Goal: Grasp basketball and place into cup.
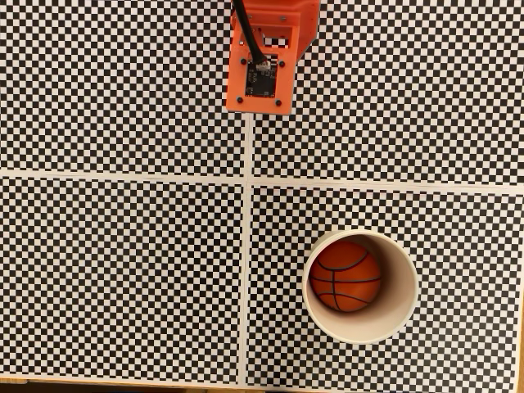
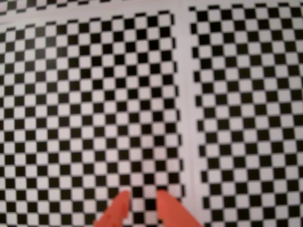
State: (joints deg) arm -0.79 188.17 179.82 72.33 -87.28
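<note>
The basketball (image 1: 345,276) sits inside the cup (image 1: 403,300), its underside hidden; blurred orange jaws seem slightly apart, empty

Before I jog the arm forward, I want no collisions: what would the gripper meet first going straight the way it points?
Probably only the checkered mat. In the wrist view the gripper has nothing ahead but checkerboard, though depth is unclear. The basketball sits inside the cup, away from the arm.

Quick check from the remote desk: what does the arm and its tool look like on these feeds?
In the fixed view the arm is boxy orange plastic with a dark circuit board set in its face, small dark screws at the corners, and a black cable running up from it. In the wrist view the tool shows as two tapered orange fingertips, slightly blurred.
</note>
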